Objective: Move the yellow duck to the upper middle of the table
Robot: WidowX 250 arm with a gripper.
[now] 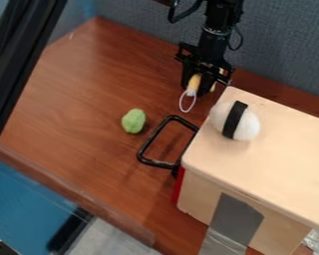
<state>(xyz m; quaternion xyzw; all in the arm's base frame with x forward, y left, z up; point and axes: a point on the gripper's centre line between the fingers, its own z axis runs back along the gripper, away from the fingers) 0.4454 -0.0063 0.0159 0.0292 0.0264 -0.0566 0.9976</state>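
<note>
1 wooden box [275,154] stands at the near right of the worktop [76,89]; 1 black handle [147,144] juts from its left; 1 green lump [133,121] lies left of that; 1 white, black-banded ball [246,126] sits by the box top's far left corner; the yellow duck [195,81], partly hidden, is at the gripper [203,89], by the worktop's far edge; whether the gripper pinches it or is spread, I cannot tell.

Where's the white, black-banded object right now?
In the camera view, right of centre, the object sits on the wooden box, near its left edge.
</note>
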